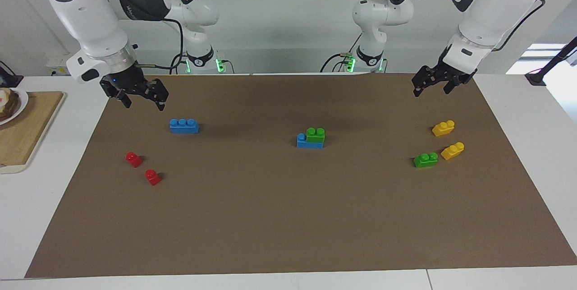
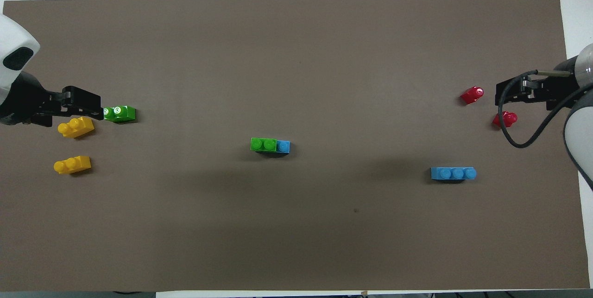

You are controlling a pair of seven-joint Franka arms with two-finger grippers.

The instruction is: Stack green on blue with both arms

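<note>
A green brick (image 1: 315, 134) sits on two studs of a blue brick (image 1: 309, 143) at the mat's middle, leaving one blue stud bare; the pair also shows in the overhead view, green (image 2: 263, 144) on blue (image 2: 283, 146). A second blue brick (image 1: 184, 125) (image 2: 453, 174) lies toward the right arm's end. A second green brick (image 1: 425, 159) (image 2: 119, 113) lies toward the left arm's end. My right gripper (image 1: 144, 104) (image 2: 501, 96) hangs open and empty above the mat beside the red bricks. My left gripper (image 1: 432, 91) (image 2: 95, 105) hangs open and empty above the mat near the yellow bricks.
Two yellow bricks (image 1: 443, 128) (image 1: 452, 150) lie beside the loose green brick. Two small red bricks (image 1: 133, 158) (image 1: 153, 177) lie farther from the robots than the loose blue brick. A wooden board (image 1: 27, 132) with a plate lies off the mat at the right arm's end.
</note>
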